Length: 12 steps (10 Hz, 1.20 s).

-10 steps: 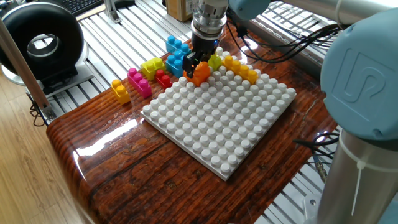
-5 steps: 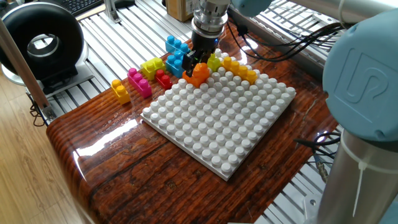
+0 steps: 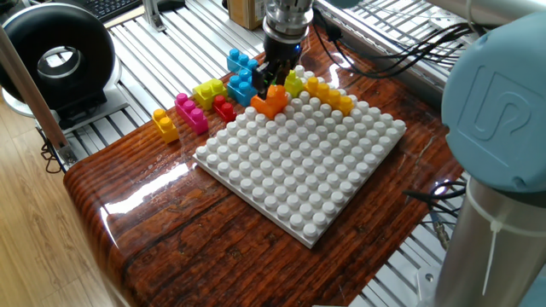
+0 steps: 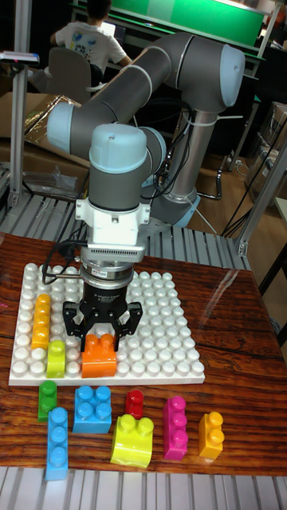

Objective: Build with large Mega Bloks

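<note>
The gripper [image 4: 101,339] has come up since a moment ago, its fingers pinching the orange brick [image 4: 100,358] now seated at the white baseplate's [image 4: 167,335] near edge beside the lime brick [image 4: 56,358], so placement looks nearly complete

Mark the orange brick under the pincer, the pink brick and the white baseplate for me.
orange brick [image 4: 99,356], tall fixed view, front face.
pink brick [image 4: 174,429], tall fixed view, middle of its top.
white baseplate [image 3: 299,170], fixed view, bare studs near centre.
</note>
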Tool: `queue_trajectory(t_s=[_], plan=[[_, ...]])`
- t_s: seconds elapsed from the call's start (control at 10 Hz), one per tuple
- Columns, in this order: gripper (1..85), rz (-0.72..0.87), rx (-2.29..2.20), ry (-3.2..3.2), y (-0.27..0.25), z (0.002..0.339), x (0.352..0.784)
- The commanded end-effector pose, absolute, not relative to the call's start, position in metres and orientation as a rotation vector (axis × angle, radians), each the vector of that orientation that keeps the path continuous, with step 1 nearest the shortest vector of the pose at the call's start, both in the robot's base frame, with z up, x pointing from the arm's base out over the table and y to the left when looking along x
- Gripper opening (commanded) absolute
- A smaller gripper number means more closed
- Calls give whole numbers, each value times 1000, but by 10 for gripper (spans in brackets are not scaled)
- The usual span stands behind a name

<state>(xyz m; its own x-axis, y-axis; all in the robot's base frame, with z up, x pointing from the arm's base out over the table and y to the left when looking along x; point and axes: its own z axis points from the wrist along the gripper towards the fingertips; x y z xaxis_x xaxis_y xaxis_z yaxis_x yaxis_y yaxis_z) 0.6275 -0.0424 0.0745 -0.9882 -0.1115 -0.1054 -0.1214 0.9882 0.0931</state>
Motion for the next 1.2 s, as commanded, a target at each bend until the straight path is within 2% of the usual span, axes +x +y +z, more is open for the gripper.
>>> queue_trajectory(t_s=[0.0,0.1,0.2,0.5,0.6,0.8,1.0,1.1], plan=[[397,144,-108,3066,-40,84,627],[380,143,-122,3069,-40,83,627],[447,135,-165,3069,-42,82,627],[403,150,-141,3071,-41,81,627],[413,155,-136,3071,-40,81,627],[530,153,-177,3093,-41,81,619],[583,145,-229,3106,-43,80,614],[643,142,-245,3116,-44,79,611]])
